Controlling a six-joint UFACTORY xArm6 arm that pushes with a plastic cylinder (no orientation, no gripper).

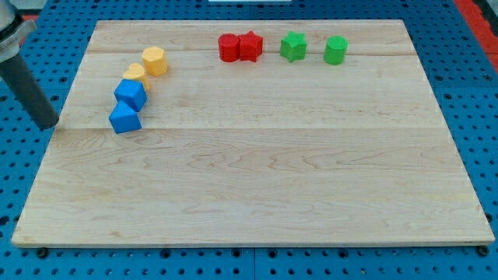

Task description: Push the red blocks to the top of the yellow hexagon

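Observation:
Two red blocks sit touching near the view's top middle: a rounded one (228,47) on the left and a star-shaped one (250,45) on the right. The yellow hexagon (155,60) lies to their left, a short gap apart. A second yellow block (135,75) lies just below-left of the hexagon. My rod enters from the view's left edge, and my tip (49,124) rests just off the board's left edge, well left of all blocks.
Two blue blocks, a cube (130,94) and a lower one (124,119), lie below the yellow pair. Two green blocks (293,46) (335,50) sit right of the red ones. The wooden board (257,179) lies on a blue pegboard.

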